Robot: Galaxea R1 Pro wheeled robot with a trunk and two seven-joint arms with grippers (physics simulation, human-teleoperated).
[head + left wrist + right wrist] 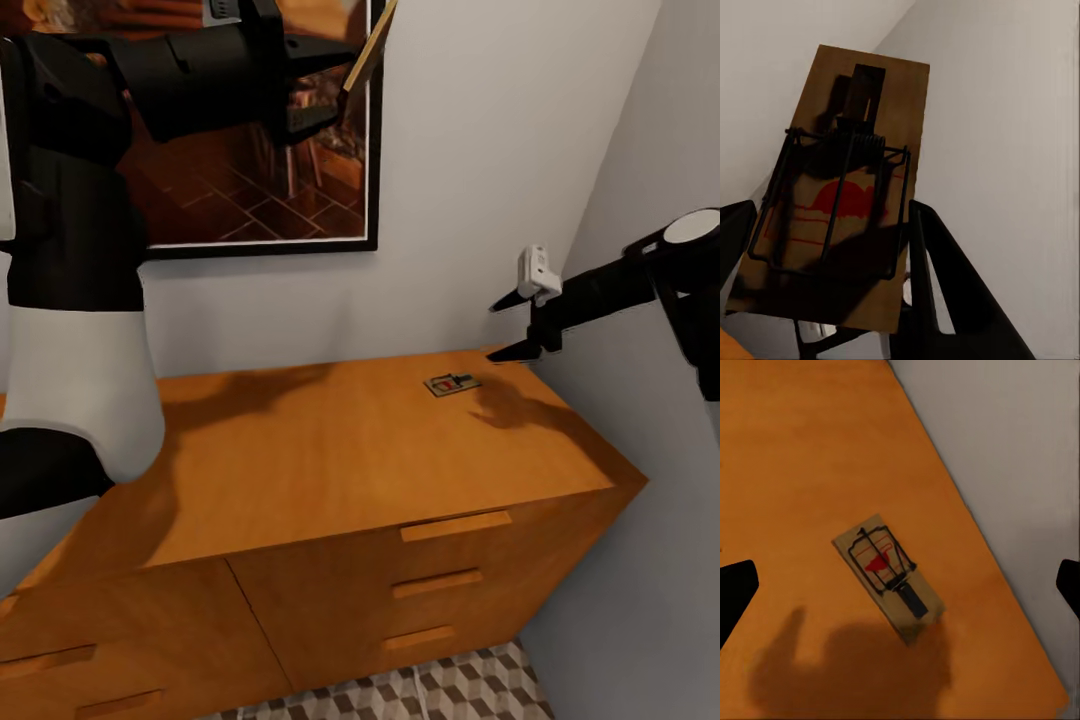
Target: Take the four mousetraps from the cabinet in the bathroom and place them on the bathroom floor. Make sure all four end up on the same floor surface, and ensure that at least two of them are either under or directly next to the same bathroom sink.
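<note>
Black left gripper [318, 88] raised high in front of framed picture [300, 200], fingers clamped on one tan mousetrap [832, 195], board edge-on in head view, dark wire bar and red mark facing the wrist camera. Right gripper [510, 328] fingers spread apart, holding nothing, hovering over the far right corner of orange-brown cabinet [330, 470]. Second mousetrap [889, 578] lies flat on cabinet top near that corner, just beside gripper shadow. Patterned bathroom floor [450, 690] visible below drawer fronts. Pale walls meet behind the cabinet.
</note>
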